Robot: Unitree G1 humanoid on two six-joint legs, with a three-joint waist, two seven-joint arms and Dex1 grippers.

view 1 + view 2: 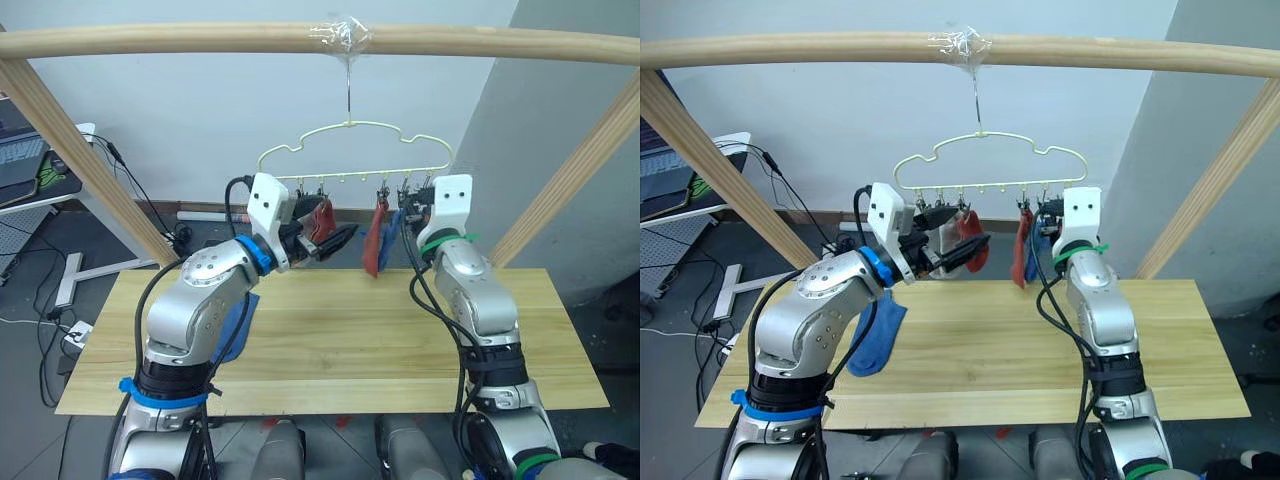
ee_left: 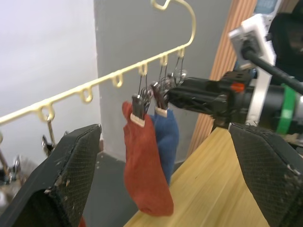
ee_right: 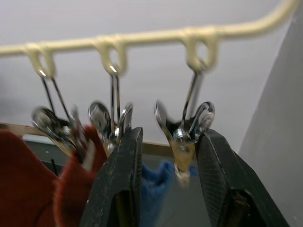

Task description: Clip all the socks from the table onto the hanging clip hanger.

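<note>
Across the lower frame runs the bench (image 1: 340,340), a blue sock (image 1: 878,335) lying at its left behind the left arm. Upper centre, the clip hanger (image 1: 350,150) hangs from a wooden pole (image 1: 200,40); a rust-red sock (image 2: 144,165) and another blue sock (image 2: 165,137) hang clipped. Left tool (image 2: 165,179) gapes wide. Right tool (image 3: 165,175), narrowly parted, brackets the end clip (image 3: 182,137).

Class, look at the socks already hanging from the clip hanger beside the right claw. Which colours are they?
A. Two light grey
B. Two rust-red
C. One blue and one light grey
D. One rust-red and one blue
D: in the left wrist view a rust-red sock and a blue sock hang side by side from clips on the clip hanger, next to the right claw.
</note>
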